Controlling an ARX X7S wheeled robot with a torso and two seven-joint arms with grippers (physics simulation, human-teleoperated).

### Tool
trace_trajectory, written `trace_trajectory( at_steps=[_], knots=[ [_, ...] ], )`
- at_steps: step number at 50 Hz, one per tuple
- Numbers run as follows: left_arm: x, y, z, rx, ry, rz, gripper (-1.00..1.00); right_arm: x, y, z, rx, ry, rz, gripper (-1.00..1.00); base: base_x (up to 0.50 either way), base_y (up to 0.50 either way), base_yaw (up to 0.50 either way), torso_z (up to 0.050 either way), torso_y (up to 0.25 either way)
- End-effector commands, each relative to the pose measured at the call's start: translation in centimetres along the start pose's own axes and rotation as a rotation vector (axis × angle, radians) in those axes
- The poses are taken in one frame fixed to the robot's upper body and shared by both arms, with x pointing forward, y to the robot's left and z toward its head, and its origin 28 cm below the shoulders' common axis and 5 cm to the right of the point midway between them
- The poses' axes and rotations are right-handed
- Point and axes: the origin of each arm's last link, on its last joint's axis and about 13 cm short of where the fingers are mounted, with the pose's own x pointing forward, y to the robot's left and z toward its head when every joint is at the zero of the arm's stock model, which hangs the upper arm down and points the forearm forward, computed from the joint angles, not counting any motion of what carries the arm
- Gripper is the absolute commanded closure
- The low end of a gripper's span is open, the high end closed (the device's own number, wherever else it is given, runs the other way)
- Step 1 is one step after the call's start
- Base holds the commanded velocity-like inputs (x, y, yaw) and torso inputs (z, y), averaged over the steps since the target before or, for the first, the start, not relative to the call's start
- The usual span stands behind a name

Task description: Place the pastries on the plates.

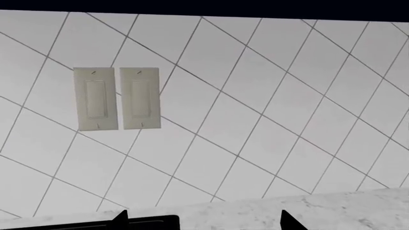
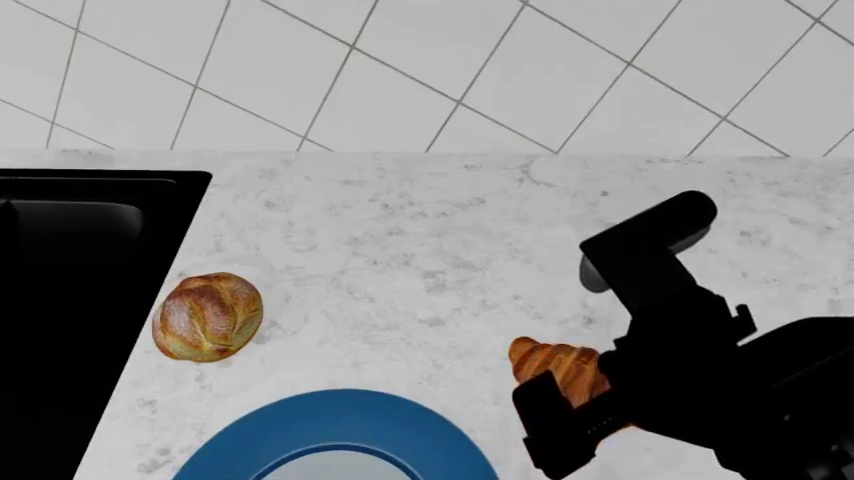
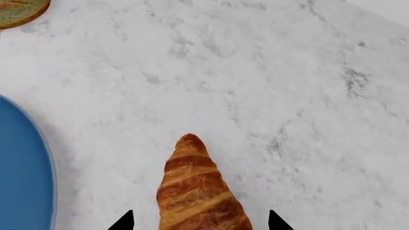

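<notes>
The marble countertop [image 2: 441, 250] carries everything. At its near edge lies the blue-rimmed plate [image 2: 334, 425], only partly in view, and nothing is on it yet; the grey plate is not visible in any picture. To the left of this plate, near the black sink [image 2: 80, 290], sits the bread roll [image 2: 207, 316], well apart from both arms.

The step in hand is, I judge, to grasp the croissant [image 3: 195, 191]. It lies on the marble just to the right of the blue-rimmed plate. In the right wrist view the two fingertips of the right gripper [image 3: 199, 221] stand spread on either side of its wide part, not touching it, so the gripper is released. To do this well, the arm should go a little lower so the pads meet the thick middle, not the thin tip, then close gently, because the ridged crust may slip or roll.

The left gripper [image 1: 204, 220] is raised toward the tiled wall [image 1: 255, 96] with its light switches [image 1: 117, 98]; its tips stand apart and hold nothing.
</notes>
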Motion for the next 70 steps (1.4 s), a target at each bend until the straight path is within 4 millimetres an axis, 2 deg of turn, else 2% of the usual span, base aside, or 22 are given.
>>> trace_trajectory(
  at_steps=[1, 31, 32, 46, 49, 54, 62, 66, 70],
  knots=[
    [-0.2, 0.0, 0.2, 0.001, 0.004, -0.002, -1.00, 0.4, -0.1, -0.4, 0.014, 0.015, -0.002, -1.00, 0.00, 0.00, 0.00, 0.000, 0.000],
    [-0.4, 0.0, 0.4, 0.002, 0.010, -0.008, -1.00, 1.6, -0.1, -1.2, 0.040, 0.041, 0.007, -1.00, 0.00, 0.00, 0.00, 0.000, 0.000],
    [-0.5, 0.0, 0.4, 0.002, 0.011, -0.008, -1.00, 1.7, -0.1, -1.2, 0.042, 0.042, 0.004, 1.00, 0.00, 0.00, 0.00, 0.000, 0.000],
    [-0.5, -0.1, 0.4, -0.001, 0.010, -0.006, -1.00, 0.9, 0.2, -1.0, 0.032, 0.020, 0.023, 1.00, 0.00, 0.00, 0.00, 0.000, 0.000],
    [-0.5, -0.1, 0.4, -0.003, 0.009, -0.004, -1.00, -0.7, 0.7, 0.2, 0.001, -0.056, 0.033, 1.00, 0.00, 0.00, 0.00, 0.000, 0.000],
    [-0.3, -0.2, 0.3, -0.009, -0.001, -0.001, -1.00, -5.0, 2.5, 2.1, -0.085, -0.182, 0.043, 1.00, 0.00, 0.00, 0.00, 0.000, 0.000],
    [0.7, -0.3, -0.7, -0.026, -0.017, -0.001, -1.00, -9.4, 5.7, 2.9, -0.203, -0.283, 0.080, 1.00, 0.00, 0.00, 0.00, 0.000, 0.000],
    [1.2, -0.4, -1.3, -0.037, -0.025, 0.003, -1.00, -10.0, 6.3, 3.1, -0.237, -0.297, 0.089, 1.00, 0.00, 0.00, 0.00, 0.000, 0.000],
    [1.6, -0.7, -1.6, -0.042, -0.032, 0.000, -1.00, -9.3, 6.4, 3.6, -0.263, -0.291, 0.112, 1.00, 0.00, 0.00, 0.00, 0.000, 0.000]
  ],
)
